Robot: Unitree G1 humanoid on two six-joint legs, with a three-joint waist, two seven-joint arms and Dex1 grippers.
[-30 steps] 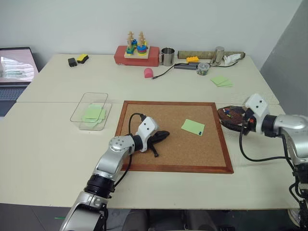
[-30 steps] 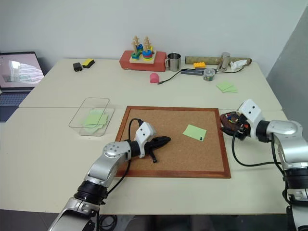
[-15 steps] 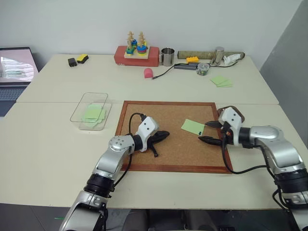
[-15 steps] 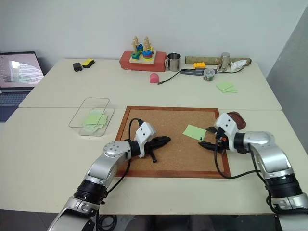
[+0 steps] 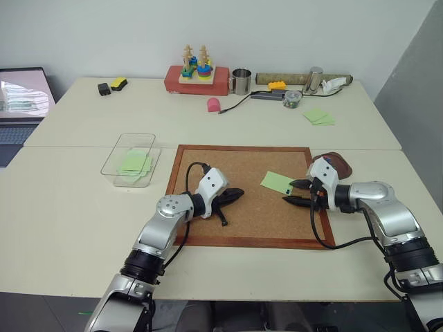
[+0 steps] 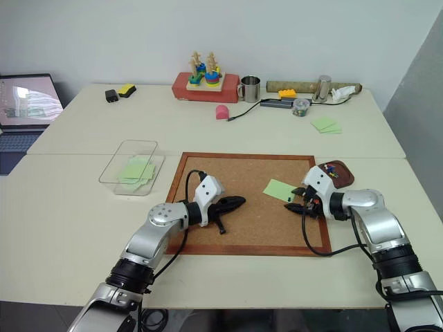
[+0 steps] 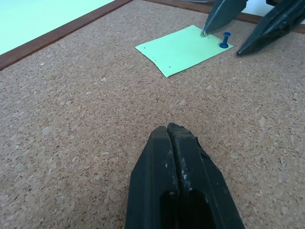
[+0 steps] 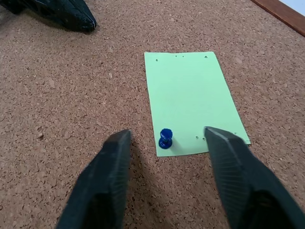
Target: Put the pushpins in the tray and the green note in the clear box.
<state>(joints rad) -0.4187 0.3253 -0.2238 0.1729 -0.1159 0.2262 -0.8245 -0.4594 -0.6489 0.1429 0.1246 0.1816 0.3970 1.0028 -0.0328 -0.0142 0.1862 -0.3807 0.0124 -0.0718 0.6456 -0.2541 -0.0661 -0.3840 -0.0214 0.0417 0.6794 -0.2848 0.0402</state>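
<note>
The green note [image 8: 190, 98] lies flat on the cork board [image 5: 228, 166], held at one corner by a blue pushpin [image 8: 165, 138]. My right gripper [image 8: 167, 134] is open and low over the board, one finger on each side of that pin and neither touching it. Right of the board is the dark brown tray [image 5: 344, 166], with a few pushpins [image 6: 331, 168] in it. My left gripper [image 5: 239, 194] rests shut and empty on the cork, left of the note. The clear box [image 5: 114, 160] stands left of the board.
Green notes [image 5: 135, 164] lie inside the clear box. More green notes [image 5: 318, 116] sit at the back right of the table. A laptop [image 5: 24, 93] stands far left. Along the back edge are a red toy block [image 5: 197, 79] and a metal mug [image 5: 241, 81].
My right gripper has swung left from over the tray onto the board and down to the note's pinned corner. Its fingers have drawn closer together. The left arm has stayed still.
</note>
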